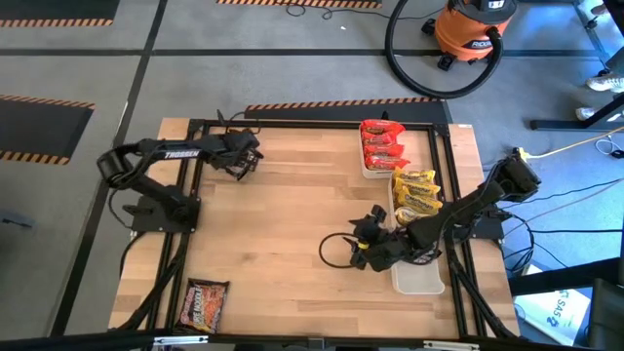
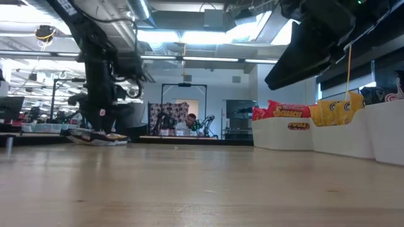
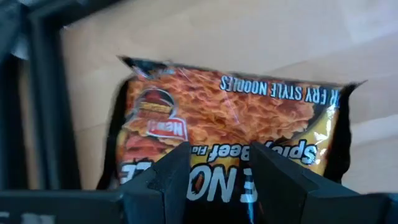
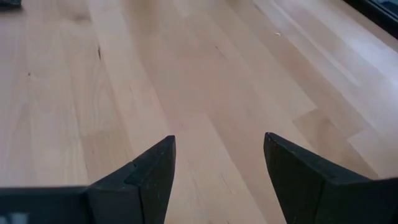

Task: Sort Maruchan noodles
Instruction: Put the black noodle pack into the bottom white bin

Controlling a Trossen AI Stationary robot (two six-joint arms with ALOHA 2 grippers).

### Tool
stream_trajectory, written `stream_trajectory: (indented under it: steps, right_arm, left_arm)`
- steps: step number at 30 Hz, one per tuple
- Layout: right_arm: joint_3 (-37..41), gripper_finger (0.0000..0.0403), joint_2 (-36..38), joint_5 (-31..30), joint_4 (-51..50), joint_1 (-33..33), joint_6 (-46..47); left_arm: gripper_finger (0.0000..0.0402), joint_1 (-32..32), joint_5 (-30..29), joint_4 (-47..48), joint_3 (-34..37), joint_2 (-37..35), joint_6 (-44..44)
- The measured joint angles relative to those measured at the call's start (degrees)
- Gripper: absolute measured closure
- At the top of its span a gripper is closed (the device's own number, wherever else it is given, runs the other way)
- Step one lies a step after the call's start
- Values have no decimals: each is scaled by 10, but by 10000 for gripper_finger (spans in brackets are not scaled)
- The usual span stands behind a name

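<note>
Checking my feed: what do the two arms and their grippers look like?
Both are matte black jointed arms. The left arm carries white TROSSEN lettering. A black cable loops beside the right gripper. The right gripper's fingers are dark angular wedges.

"TROSSEN" on left arm (image 1: 180,154); "NOODLES" on packet (image 3: 230,118).
</note>
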State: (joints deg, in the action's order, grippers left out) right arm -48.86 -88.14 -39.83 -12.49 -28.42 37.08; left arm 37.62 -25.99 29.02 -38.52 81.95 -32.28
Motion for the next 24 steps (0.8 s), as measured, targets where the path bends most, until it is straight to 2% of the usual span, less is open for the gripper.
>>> stream_trajectory:
  steps: [3, 9, 16, 21, 24]
  right_arm:
    - [0, 178, 0, 5, 0, 0, -14]
    - [0, 178, 0, 4, 0, 4, -18]
    - [0, 178, 0, 4, 5, 8, -18]
    - [0, 178, 0, 18, 25, 12, -31]
    - [0, 178, 0, 19, 26, 12, -31]
  left_arm:
    - [241, -8, 33, -15, -2, 24, 28]
    - [241, -83, 53, -29, -3, 28, 86]
    - [241, -220, 82, -69, -1, 27, 152]
    - [241, -326, 171, -150, 0, 28, 179]
    - [241, -382, 189, -185, 0, 37, 191]
